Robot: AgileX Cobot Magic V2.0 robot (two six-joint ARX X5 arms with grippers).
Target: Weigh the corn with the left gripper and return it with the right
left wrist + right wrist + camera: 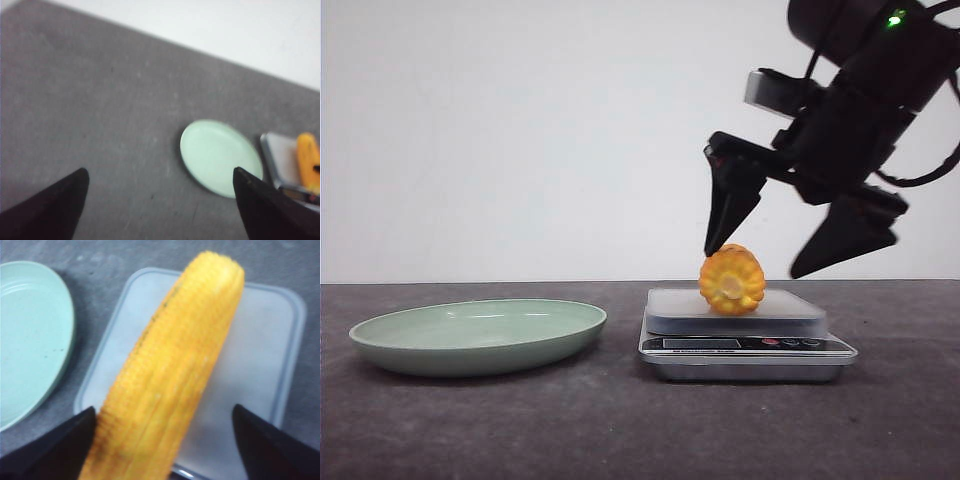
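Note:
The orange-yellow corn (732, 280) lies on the pale platform of a small silver scale (745, 345), its cut end toward the front camera. My right gripper (758, 262) is open and hangs just above the corn, one finger near its top left, the other off to its right. In the right wrist view the corn (170, 375) lies between the spread fingers, close to one of them. The green plate (478, 335) sits left of the scale and holds nothing. My left gripper (160, 172) is open, high over the table; it does not show in the front view.
The dark grey table (620, 430) runs to a white back wall. In the left wrist view the plate (220, 157) and the scale (287, 160) with the corn (309, 160) lie far off.

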